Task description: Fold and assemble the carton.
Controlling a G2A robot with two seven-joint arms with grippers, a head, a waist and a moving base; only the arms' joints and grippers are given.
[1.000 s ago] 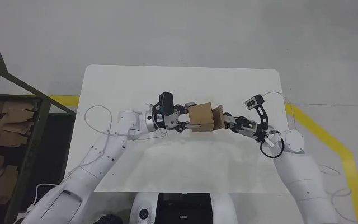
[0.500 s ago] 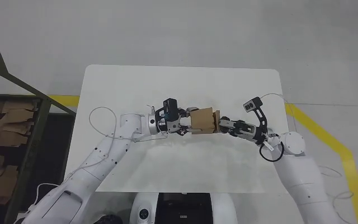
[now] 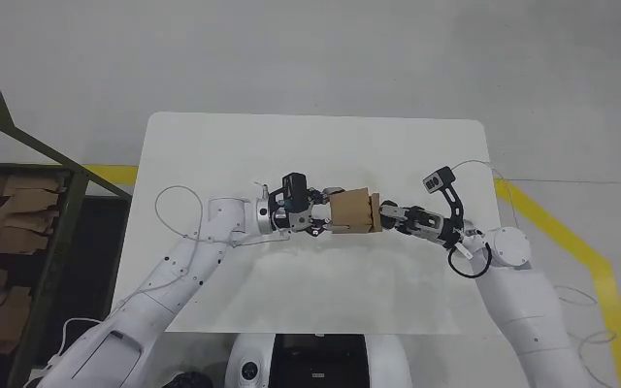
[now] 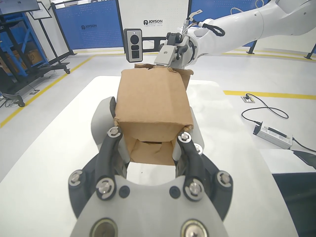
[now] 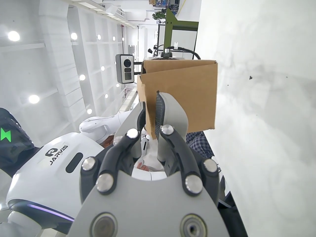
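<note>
A brown cardboard carton [image 3: 351, 210] hangs just above the middle of the white table [image 3: 243, 145], held between both arms. My left gripper [image 3: 325, 211] is shut on the carton [image 4: 153, 99], one finger on each side wall at its open end [image 4: 153, 122]; folded inner flaps show inside. At the opposite end my right gripper [image 3: 383, 215] is nearly shut, its fingertips pressing against the outside of a carton flap [image 5: 182, 94]. The right gripper [image 4: 165, 57] shows behind the carton in the left wrist view.
A rack with flat cardboard pieces [image 3: 29, 223] stands off the table's left side. A white cable [image 3: 170, 199] loops from the left arm over the table. On the floor lie a power adapter [image 4: 272, 134] and yellow lines [image 3: 543, 218].
The right gripper has moved left toward the carton, pressing the protruding end flap in against it. The left gripper and the carton have shifted slightly right.
</note>
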